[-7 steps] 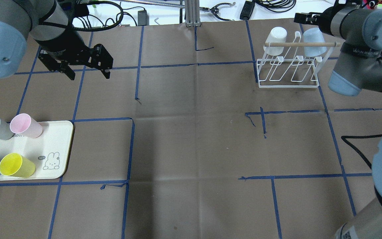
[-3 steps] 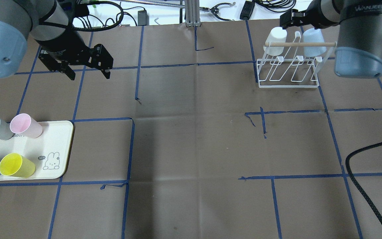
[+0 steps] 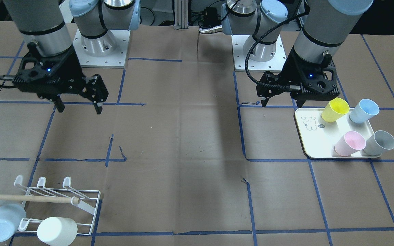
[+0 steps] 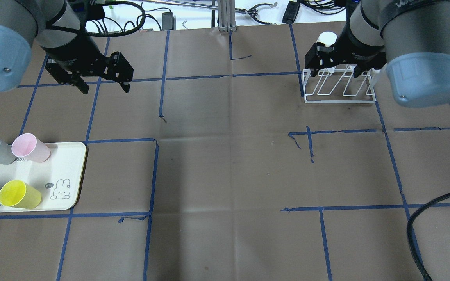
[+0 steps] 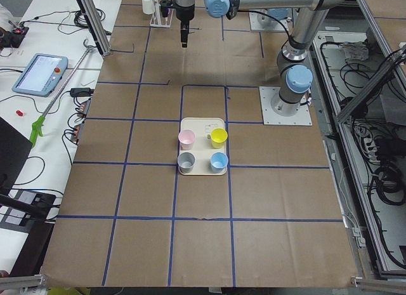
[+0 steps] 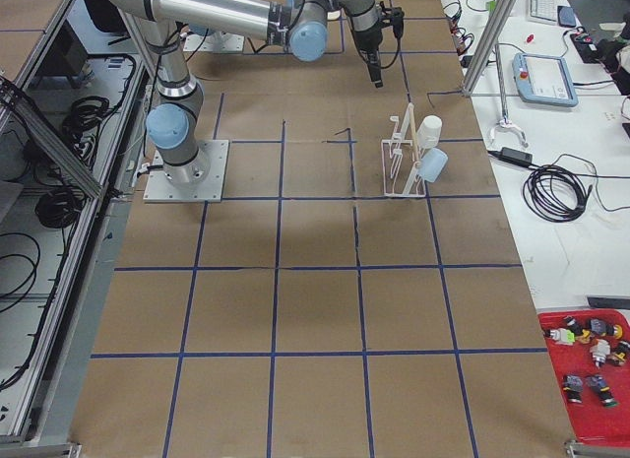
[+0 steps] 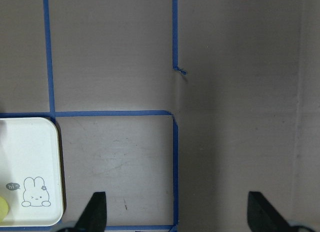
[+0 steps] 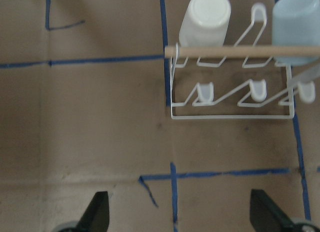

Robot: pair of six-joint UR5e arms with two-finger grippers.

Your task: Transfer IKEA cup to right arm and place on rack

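The table is covered in matt brown paper, creased along folds, and marked with blue tape. The rack, at 1 o'clock in the overhead view, is formed of smooth white-coated wire and crossed by a pale wooden dowel. The tray is seen as smooth cream plastic; the yellow cup and pink cup on it are finished matt. The right arm is sheathed in dull silver metal.

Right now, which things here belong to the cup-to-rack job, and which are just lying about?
Job: yellow cup, pink cup, grey cup, blue cup, cream tray, rack holding white cup and pale blue cup, left gripper, right gripper, both open.
Lying about: teach pendant, red bin of small parts, coiled cable.
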